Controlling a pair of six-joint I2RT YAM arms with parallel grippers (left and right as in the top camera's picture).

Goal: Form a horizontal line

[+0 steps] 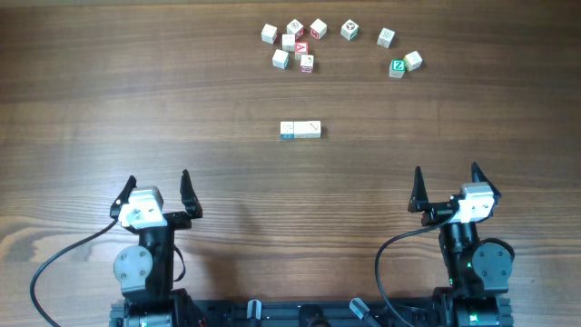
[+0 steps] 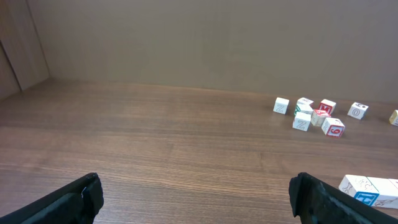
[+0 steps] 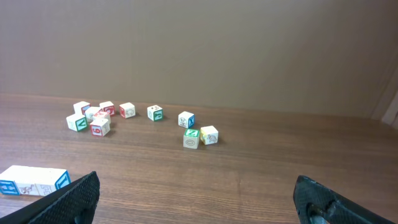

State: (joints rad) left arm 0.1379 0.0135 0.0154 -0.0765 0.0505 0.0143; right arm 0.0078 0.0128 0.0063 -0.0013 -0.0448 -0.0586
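A short row of small whitish letter cubes (image 1: 300, 130) lies edge to edge in the middle of the table, with a blue mark on its left cube. It also shows at the lower right of the left wrist view (image 2: 370, 190) and the lower left of the right wrist view (image 3: 34, 179). My left gripper (image 1: 158, 180) is open and empty near the front left, well short of the row; its fingers frame bare wood (image 2: 196, 199). My right gripper (image 1: 447, 173) is open and empty near the front right (image 3: 199, 199).
Several loose cubes with red letters cluster at the far middle (image 1: 292, 44) (image 2: 314, 115) (image 3: 93, 118). More loose cubes lie to their right, among them a green-lettered one (image 1: 397, 66) (image 3: 191, 138). A brown wall stands behind the table.
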